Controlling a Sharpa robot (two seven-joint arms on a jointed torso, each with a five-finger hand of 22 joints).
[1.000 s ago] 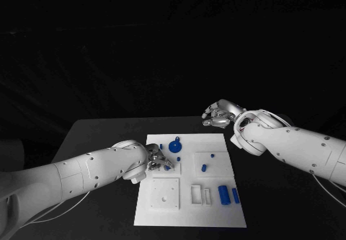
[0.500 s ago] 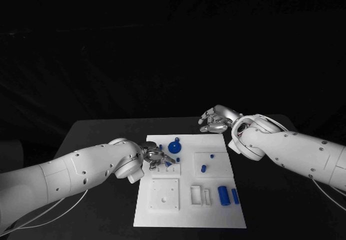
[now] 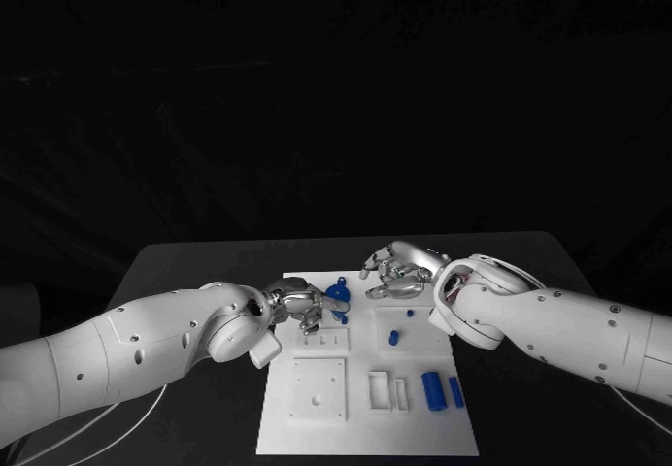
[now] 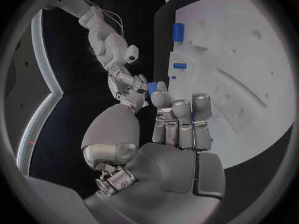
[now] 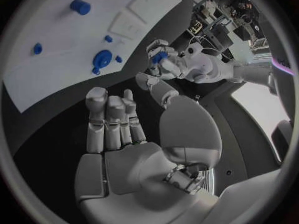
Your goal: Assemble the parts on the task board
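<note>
Your right hand [image 3: 396, 270] has come in from the far side and now hangs over the white board's [image 3: 367, 427] far edge, fingers spread and empty. Your left hand [image 3: 301, 303] pinches a small blue part [image 3: 341, 296] just beside it, nearer.

Dim, dark surroundings; wrist views curve at edges

Black table [image 3: 196, 267] (white task board [image 3: 367, 427] atop)
</note>
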